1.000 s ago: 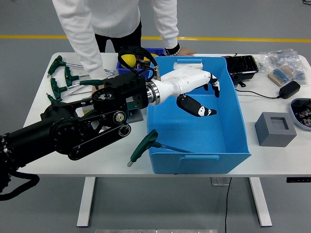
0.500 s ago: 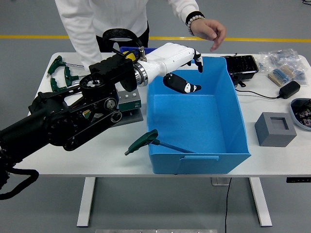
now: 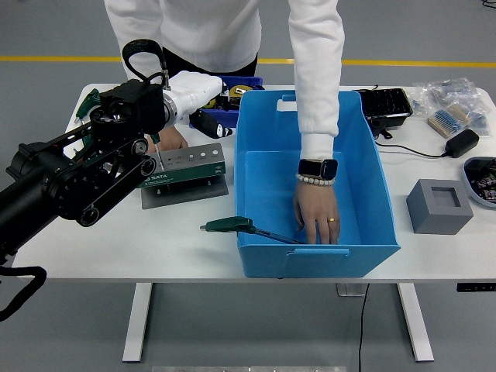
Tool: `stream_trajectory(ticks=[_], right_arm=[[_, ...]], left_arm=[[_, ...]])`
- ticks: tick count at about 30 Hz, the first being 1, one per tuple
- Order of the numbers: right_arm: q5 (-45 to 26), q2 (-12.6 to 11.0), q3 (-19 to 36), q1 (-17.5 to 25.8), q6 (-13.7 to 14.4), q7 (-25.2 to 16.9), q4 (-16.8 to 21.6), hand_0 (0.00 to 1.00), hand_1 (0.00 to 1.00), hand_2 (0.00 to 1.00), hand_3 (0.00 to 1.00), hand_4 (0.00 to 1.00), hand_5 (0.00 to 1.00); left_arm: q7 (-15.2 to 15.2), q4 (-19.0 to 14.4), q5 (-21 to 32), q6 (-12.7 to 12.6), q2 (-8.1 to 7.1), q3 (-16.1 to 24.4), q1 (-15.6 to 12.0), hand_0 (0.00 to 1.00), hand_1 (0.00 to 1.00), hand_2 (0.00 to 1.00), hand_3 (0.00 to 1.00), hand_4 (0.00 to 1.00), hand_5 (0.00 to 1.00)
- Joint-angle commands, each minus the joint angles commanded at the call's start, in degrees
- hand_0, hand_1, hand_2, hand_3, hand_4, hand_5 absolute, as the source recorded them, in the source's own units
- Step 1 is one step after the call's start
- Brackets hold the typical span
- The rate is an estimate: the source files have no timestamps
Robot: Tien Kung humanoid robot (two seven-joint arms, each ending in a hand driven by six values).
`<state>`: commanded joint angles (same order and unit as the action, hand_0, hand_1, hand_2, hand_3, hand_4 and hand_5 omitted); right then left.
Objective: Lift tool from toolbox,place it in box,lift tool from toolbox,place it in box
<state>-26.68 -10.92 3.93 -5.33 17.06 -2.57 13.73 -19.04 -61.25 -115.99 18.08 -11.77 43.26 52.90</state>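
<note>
Person's hand in the blue box, left arm above the toolbox

Tabletop (image 3: 101, 240) carries a large blue box (image 3: 372, 167) at centre and a green toolbox (image 3: 182, 164) just to its left, resting on a grey plate. The robot's left arm comes in from the left, and its white and black left robot hand (image 3: 205, 105) hangs over the far side of the toolbox, close to the box's left wall. Its dark fingers (image 3: 217, 124) are curled downward, but whether they clasp anything cannot be told from this view. The right arm does not show.

A T-handle tool (image 3: 236, 226) with a green grip lies at the box's near left corner: the grip sticks out over the left wall, above the tabletop, and its metal shaft runs into the box. More green-handled tools (image 3: 87, 105) lie at the far left, partly hidden behind the arm.

A person in a white top stands at the far side. One sleeve reaches down into the box, and the person's hand (image 3: 318, 217), with a watch and a bead bracelet at the wrist, rests palm down on the box floor near the front wall. The person's other hand (image 3: 169, 139) is on the tabletop just behind the toolbox, mostly hidden by the arm.

To the right of the box stand a grey block (image 3: 439, 205) and a black adapter (image 3: 463, 142).
</note>
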Motion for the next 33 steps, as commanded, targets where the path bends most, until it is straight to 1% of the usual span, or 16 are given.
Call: stream_trajectory(ticks=[1,2,3,5,9,12,13,19,20,25,26,31,32,33], right_arm=[[-0.03,0.03,0.01,0.02,0.0,0.01,-0.01,0.684,0.646,0.721,0.58,0.807,0.743],[-0.04,0.05,0.02,0.02,0.01,0.02,-0.01,0.683,0.646,0.723,0.58,0.806,0.743],[-0.01,0.05,0.02,0.03,0.01,0.04,-0.01,0.683,0.646,0.723,0.58,0.806,0.743],[0.18,0.08,0.13,0.03,0.04,0.12,-0.01,0.683,0.646,0.723,0.58,0.806,0.743],[0.39,0.08,0.24,0.03,0.04,0.2,-0.01,0.684,0.647,0.723,0.58,0.806,0.743],[0.44,0.05,0.28,-0.01,0.03,0.24,0.0,0.684,0.647,0.723,0.58,0.806,0.743],[0.49,0.05,0.25,-0.04,0.02,0.25,-0.01,0.682,0.646,0.723,0.58,0.806,0.742],[0.1,0.13,0.12,-0.04,0.02,0.2,0.0,0.682,0.646,0.723,0.58,0.806,0.742],[0.17,0.12,0.13,-0.07,0.02,0.22,0.01,0.682,0.645,0.722,0.58,0.806,0.741],[0.35,0.07,0.19,-0.09,0.01,0.27,0.01,0.682,0.645,0.722,0.58,0.806,0.741],[0.35,0.07,0.18,-0.09,0.01,0.26,0.01,0.682,0.645,0.721,0.58,0.806,0.741],[0.38,0.03,0.19,-0.09,0.05,0.26,0.0,0.682,0.645,0.721,0.58,0.806,0.741],[0.42,0.03,0.21,-0.1,0.06,0.27,0.01,0.683,0.645,0.72,0.579,0.806,0.741],[0.42,0.02,0.2,-0.1,0.07,0.27,0.0,0.683,0.645,0.72,0.579,0.806,0.741]], left_arm=[[-0.25,0.29,-0.31,1.1,-0.38,-0.01,-0.16,0.682,0.655,0.708,0.65,0.856,0.43],[-0.17,0.54,-0.76,2.1,-0.74,-0.06,-0.28,0.738,0.728,0.771,0.758,0.98,0.403],[-0.09,0.73,-1.14,2.96,-1.05,-0.14,-0.39,0.738,0.728,0.771,0.758,0.98,0.403],[0.16,1.11,-1.77,3.83,-1.65,-0.71,-0.49,0.738,0.728,0.771,0.758,0.98,0.403],[0.09,2.57,-2.52,5.67,-2.82,-3.09,-0.26,0.754,0.731,0.769,0.754,0.998,0.383],[0.21,3.98,-3.09,5.76,-3.09,-4.02,-0.21,0.754,0.731,0.769,0.754,0.998,0.383],[0.27,4.42,-3.25,5.6,-3.11,-4.33,-0.17,0.751,0.729,0.766,0.7,0.998,0.402],[0.69,6.15,-3.46,5.02,-3.15,-5.41,-0.28,0.751,0.729,0.766,0.7,0.998,0.402],[0.76,6.37,-3.58,5.04,-3.16,-5.54,-0.24,0.751,0.733,0.766,0.615,0.998,0.414],[0.97,7.03,-3.85,4.92,-3.22,-5.71,-0.1,0.751,0.733,0.766,0.615,0.998,0.414],[1.02,7.12,-3.94,4.87,-3.24,-5.77,-0.07,0.75,0.734,0.769,0.524,0.998,0.422],[1.3,7.86,-4.64,4.66,-3.35,-6.04,0.03,0.75,0.734,0.769,0.524,0.998,0.422],[1.36,8.0,-4.71,4.67,-3.37,-6.0,0.01,0.759,0.737,0.766,0.496,0.998,0.435],[1.39,8.16,-4.77,4.67,-3.38,-5.93,-0.01,0.759,0.737,0.766,0.496,0.998,0.435]])
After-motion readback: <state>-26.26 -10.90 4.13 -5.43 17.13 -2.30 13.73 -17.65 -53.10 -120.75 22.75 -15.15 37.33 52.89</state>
